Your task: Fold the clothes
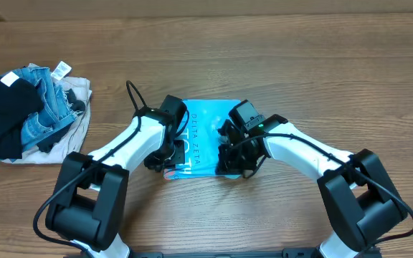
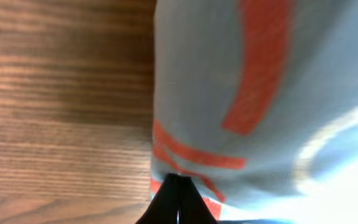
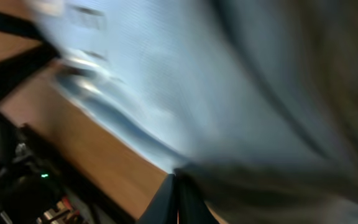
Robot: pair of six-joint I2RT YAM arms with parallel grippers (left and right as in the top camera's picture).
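The light-blue cotton T-shirt with white letters (image 1: 206,122) lay in the middle of the brown wooden table (image 1: 300,64). The left gripper (image 2: 178,198) pinched its 7 o'clock corner, the right gripper (image 3: 178,200) its 5 o'clock corner, both pressed tight. A thin pinch could slip, and the fold would go crooked.

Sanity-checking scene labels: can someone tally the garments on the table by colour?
Light-blue T-shirt: 1
Black garment: 1
Blue denim: 1
Off-white cloth: 1
Total: 4 visible; more may be hidden underneath.
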